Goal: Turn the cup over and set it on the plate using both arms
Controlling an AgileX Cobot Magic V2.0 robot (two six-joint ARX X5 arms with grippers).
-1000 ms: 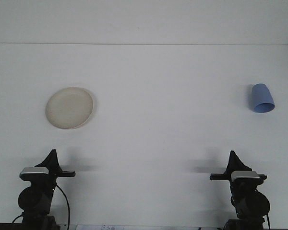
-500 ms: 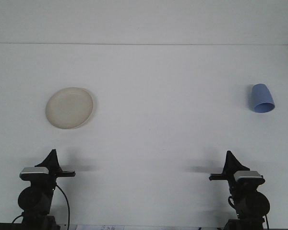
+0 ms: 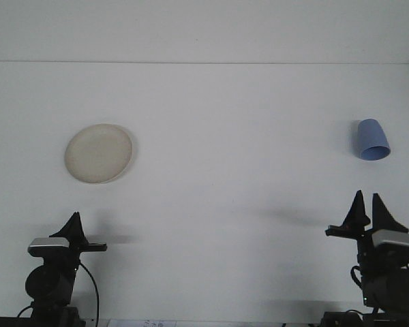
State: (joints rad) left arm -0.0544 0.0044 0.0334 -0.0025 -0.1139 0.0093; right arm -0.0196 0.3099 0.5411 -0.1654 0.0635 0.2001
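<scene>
plate (image 3: 99, 153), round and cream-coloured with a shallow raised rim, lies flat on the white table (image 3: 225, 204) in the left-middle of the frame, nothing on it. below it, at the lower left, the left gripper (image 3: 73, 223) shows as one dark pointed shape above its black wrist; whether its fingers are parted or closed cannot be told, and it holds nothing. far across the table, at the right-middle of the frame, the cup (image 3: 373, 139) is pale blue and tapered, lying tilted with its wider open mouth toward the bottom of the frame and its narrower closed base away. at the lower right, directly below the cup and well apart from it, the right gripper (image 3: 368, 208) has two dark finger tips with a narrow gap between them, slightly parted and empty. compared with half a second ago, the right gripper has shifted to the right and sits higher in the frame, nearer the cup; plate, cup and left gripper have not moved.
</scene>
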